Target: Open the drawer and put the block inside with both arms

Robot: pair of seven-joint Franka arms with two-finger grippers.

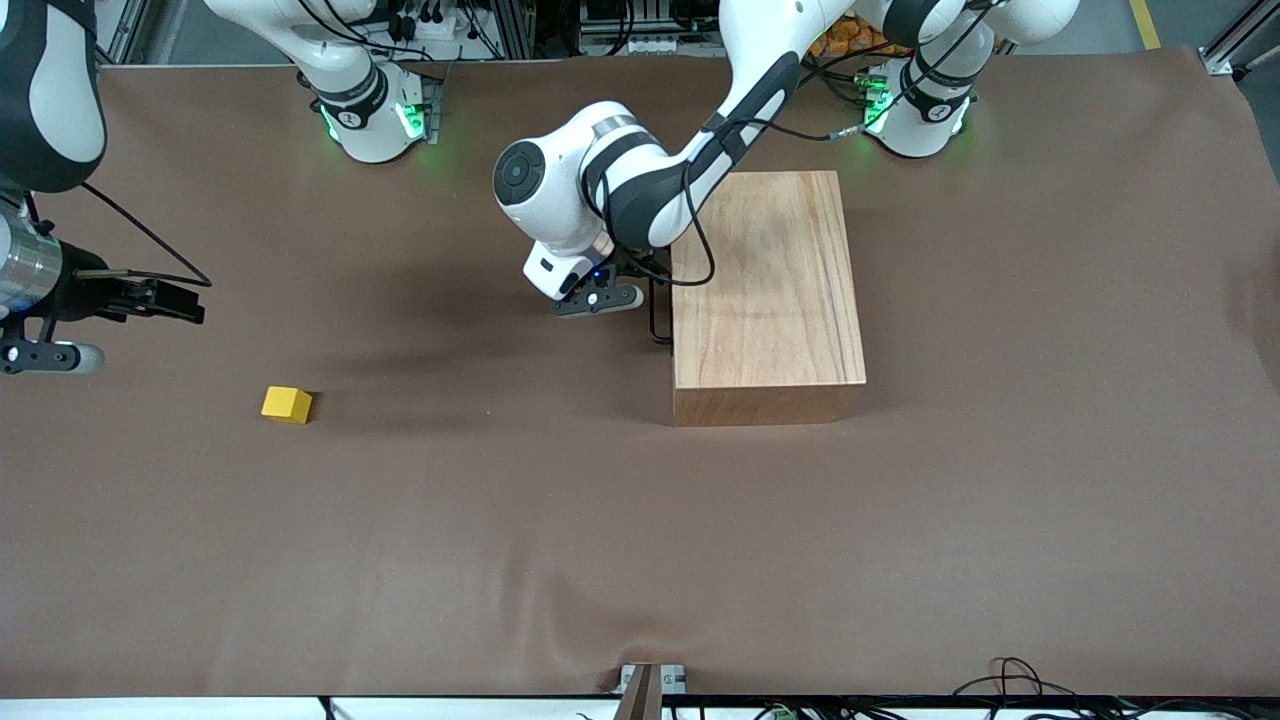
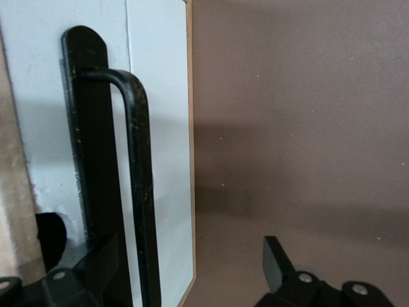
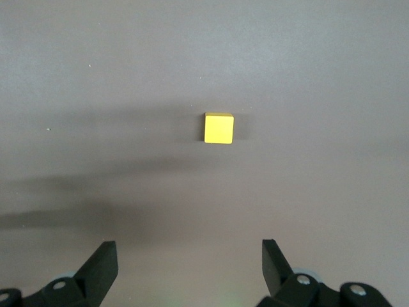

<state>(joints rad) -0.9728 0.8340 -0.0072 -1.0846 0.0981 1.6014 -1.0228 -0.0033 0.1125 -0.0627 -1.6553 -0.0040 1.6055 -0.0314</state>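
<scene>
The large wooden box (image 1: 768, 290) stands mid-table with its drawer shut. The drawer's white front panel (image 2: 163, 115) and black wire handle (image 2: 142, 185) fill the left half of the left wrist view. The handle also shows in the front view (image 1: 657, 322). My left gripper (image 1: 648, 288) is open at the drawer front, its fingers (image 2: 275, 262) set either side of the handle bar without closing on it. The yellow block (image 1: 287, 404) lies on the table toward the right arm's end. My right gripper (image 1: 193, 303) hovers open and empty over the table near the block (image 3: 219, 128).
The brown table mat (image 1: 560, 520) spreads around the box and block. The arms' green-lit bases (image 1: 375, 120) stand along the edge farthest from the front camera. Cables (image 1: 1010, 680) lie at the table's nearest edge.
</scene>
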